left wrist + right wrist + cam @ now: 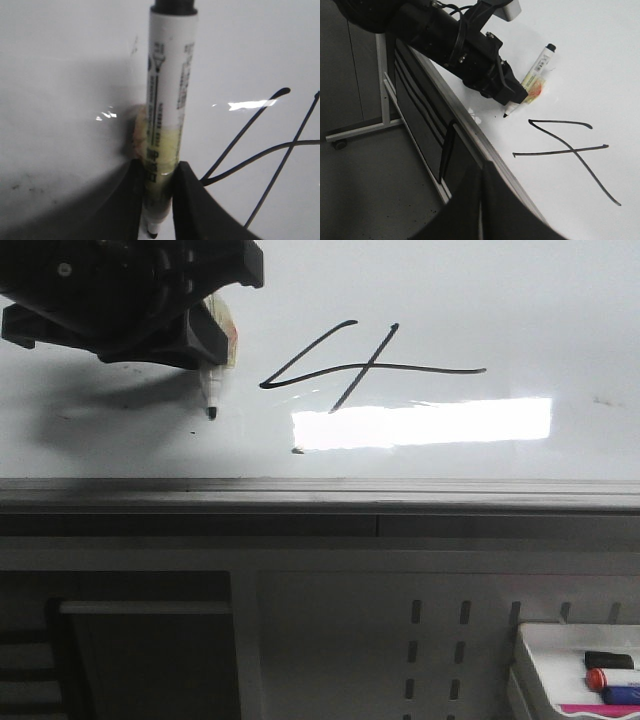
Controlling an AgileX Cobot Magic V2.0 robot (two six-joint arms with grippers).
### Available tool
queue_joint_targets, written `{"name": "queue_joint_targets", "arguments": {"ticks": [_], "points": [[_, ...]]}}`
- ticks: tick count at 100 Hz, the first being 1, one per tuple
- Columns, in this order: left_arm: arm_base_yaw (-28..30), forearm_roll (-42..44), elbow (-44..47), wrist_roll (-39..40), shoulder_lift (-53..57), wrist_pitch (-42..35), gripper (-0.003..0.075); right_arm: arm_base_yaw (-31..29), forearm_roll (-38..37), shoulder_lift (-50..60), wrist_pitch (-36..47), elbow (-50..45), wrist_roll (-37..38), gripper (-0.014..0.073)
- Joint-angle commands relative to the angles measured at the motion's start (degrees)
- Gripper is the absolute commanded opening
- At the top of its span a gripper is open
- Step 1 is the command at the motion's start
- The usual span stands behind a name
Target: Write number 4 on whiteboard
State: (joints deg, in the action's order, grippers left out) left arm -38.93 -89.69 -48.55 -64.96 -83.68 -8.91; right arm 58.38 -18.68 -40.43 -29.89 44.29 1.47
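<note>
The number 4 (365, 368) is drawn in thin black strokes on the whiteboard (500, 300). It also shows in the left wrist view (270, 150) and the right wrist view (570, 150). My left gripper (205, 345) is shut on a white marker (167, 100) with a yellowish label. The marker's black tip (211, 413) points down, left of the 4 and clear of its strokes. In the right wrist view the left gripper (512, 97) holds the marker (537, 67) over the board. My right gripper (482, 200) is shut and empty, off the board's edge rail.
The grey edge rail (320, 495) runs along the board's near side. A bright light reflection (420, 423) lies below the 4. A white tray (560, 680) with markers sits at the lower right. A dark cabinet on a wheeled frame (385, 100) stands beside the board.
</note>
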Motion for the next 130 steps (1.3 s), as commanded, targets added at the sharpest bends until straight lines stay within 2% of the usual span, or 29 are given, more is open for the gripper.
{"name": "queue_joint_targets", "arguments": {"ticks": [1, 36, 77, 113, 130], "points": [[0.37, -0.99, -0.77, 0.35, -0.75, -4.10, -0.0020, -0.34, -0.58, 0.37, 3.51, 2.04, 0.37, -0.0062], [0.37, 2.35, -0.77, -0.34, -0.75, -6.19, -0.0020, -0.34, -0.58, 0.37, 2.63, 2.04, 0.37, -0.0062], [0.37, 2.41, -0.77, -0.34, -0.75, -6.84, -0.0015, -0.34, -0.58, 0.37, 2.15, 2.04, 0.37, -0.0062], [0.37, 2.22, -0.77, -0.34, -0.75, -6.76, 0.0217, -0.34, -0.58, 0.37, 2.15, 2.04, 0.37, -0.0062], [0.37, 1.80, -0.77, -0.34, -0.75, -6.86, 0.0244, -0.34, -0.58, 0.37, 2.25, 2.04, 0.37, -0.0062]]}}
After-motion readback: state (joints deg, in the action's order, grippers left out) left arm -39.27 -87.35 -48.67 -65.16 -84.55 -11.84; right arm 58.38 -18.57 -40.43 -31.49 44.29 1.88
